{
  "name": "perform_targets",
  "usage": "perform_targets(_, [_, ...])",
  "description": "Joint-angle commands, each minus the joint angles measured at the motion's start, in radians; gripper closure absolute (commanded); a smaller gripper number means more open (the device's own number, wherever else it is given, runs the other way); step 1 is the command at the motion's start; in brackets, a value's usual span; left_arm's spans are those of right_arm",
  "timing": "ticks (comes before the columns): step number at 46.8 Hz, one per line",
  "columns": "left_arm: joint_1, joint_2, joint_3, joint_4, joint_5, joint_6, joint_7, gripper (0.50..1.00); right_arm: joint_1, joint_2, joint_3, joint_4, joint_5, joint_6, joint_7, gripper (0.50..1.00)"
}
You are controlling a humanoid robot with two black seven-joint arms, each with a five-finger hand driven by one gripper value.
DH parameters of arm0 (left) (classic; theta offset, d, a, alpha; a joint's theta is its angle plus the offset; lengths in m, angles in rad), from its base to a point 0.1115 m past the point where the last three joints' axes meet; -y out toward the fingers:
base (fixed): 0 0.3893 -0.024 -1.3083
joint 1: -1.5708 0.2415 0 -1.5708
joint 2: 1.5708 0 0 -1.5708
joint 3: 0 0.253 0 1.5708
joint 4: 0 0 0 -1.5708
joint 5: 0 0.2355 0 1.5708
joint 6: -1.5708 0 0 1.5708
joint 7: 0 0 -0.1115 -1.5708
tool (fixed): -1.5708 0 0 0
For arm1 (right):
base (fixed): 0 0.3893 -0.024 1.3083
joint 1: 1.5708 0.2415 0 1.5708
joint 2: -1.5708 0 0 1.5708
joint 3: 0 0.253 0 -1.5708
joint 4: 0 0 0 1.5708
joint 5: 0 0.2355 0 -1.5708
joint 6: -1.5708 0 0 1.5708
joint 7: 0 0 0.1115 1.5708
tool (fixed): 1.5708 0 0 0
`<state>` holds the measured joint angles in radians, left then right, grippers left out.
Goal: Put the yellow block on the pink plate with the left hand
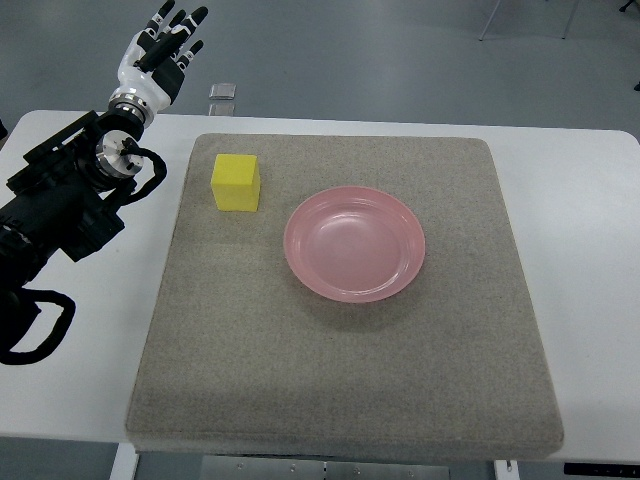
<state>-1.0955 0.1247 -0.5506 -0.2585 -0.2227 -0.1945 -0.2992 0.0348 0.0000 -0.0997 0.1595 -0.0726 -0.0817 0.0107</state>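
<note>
Hovering past table edge (40, 125) — left hand (160, 55) spread.

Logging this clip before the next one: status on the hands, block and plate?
Left robot hand open, raised past the table's far-left edge, holding nothing. Right not in view. Yellow block on mat, left of empty pink plate. Path between them clear.
</note>
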Motion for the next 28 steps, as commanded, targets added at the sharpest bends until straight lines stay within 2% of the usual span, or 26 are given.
perform_targets(1, [-0.006,0.004,0.011,-0.005,0.005,0.006,0.0,0.506,0.0,0.0,0.0,0.0,-0.001,-0.001,0.0,0.576])
perform_targets(28, [-0.017,0.007,0.032,0.007,0.022,0.012,0.002,0.506,0.0,0.0,0.0,0.0,-0.001,-0.001,0.0,0.576])
